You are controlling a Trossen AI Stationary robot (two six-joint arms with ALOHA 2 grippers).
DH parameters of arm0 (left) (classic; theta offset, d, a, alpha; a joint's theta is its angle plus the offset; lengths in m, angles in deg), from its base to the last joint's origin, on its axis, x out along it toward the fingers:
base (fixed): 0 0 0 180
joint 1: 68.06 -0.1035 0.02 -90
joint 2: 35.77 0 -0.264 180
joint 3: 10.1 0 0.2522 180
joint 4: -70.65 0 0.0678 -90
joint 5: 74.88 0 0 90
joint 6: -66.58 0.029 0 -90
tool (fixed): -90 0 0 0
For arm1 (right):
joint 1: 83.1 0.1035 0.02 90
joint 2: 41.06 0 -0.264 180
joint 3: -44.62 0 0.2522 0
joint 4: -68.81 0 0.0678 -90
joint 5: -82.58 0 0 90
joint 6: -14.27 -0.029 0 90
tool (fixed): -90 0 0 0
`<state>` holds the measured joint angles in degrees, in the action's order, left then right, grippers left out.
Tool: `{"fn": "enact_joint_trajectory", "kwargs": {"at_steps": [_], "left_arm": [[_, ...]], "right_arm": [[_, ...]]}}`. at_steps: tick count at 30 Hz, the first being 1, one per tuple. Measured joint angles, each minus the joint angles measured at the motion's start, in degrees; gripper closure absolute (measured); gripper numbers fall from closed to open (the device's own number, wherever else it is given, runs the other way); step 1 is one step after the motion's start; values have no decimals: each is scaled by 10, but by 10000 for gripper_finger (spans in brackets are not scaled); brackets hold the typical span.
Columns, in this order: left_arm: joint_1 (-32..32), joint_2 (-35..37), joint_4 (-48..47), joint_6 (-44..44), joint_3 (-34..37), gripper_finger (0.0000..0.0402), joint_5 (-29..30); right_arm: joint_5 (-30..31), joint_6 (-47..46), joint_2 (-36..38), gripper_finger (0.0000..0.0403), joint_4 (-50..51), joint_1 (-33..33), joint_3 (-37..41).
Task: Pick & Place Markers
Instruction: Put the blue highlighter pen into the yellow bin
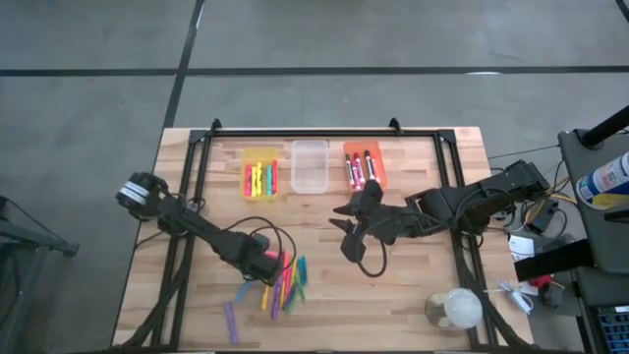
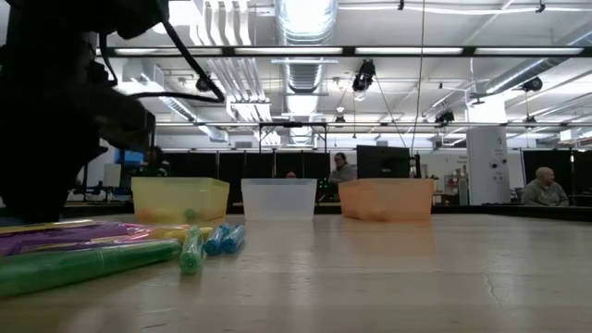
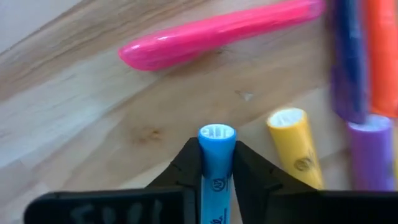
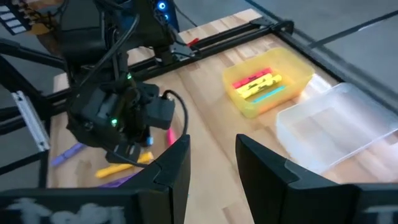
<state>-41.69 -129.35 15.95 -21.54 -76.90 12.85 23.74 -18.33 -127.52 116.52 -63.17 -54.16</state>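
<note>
A heap of coloured markers point(image 1: 280, 285) lies on the wooden table point(image 1: 413, 285) at the near left, with a purple one point(image 1: 231, 322) apart from it. My left gripper point(image 3: 216, 146) stands over the heap, pointing down, shut on a blue marker point(image 3: 216, 174). Around it lie a pink marker point(image 3: 211, 34), a yellow one point(image 3: 295, 146), a purple one point(image 3: 370, 155) and an orange one point(image 3: 382, 56). My right gripper point(image 4: 214, 155) hovers open above the table's middle point(image 1: 349, 234), with nothing between its fingers. My left gripper pinches the blue marker between its two fingers, close behind its round end point(image 3: 216, 134). The fingers come from above, pointing down, and lie across the marker. The end sticks out just past the fingertips. The marker lies level, low over the wood; whether it still rests there I cannot tell.
At the far edge stand a yellow bin point(image 1: 260, 172) with markers, a clear bin point(image 1: 309, 165) and an orange bin point(image 1: 364, 167) with markers. A black frame rail point(image 1: 314, 131) runs behind them. A clear jar point(image 1: 454, 310) stands at the near right.
</note>
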Motion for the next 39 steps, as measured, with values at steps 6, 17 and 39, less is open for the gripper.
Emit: {"fn": "enact_joint_trajectory", "kwargs": {"at_steps": [6, 17, 39], "left_arm": [[0, 47, -7, 2, 0, 347, -28], [-33, 196, -47, -6, 0, 346, 23], [-687, 251, -71, 402, -33, 345, -72]], "right_arm": [[-12, -13, 0, 282, 0, 1, 0], [-12, -13, 0, 282, 0, 1, 0], [-11, 96, 0, 282, 0, -42, 0]]}}
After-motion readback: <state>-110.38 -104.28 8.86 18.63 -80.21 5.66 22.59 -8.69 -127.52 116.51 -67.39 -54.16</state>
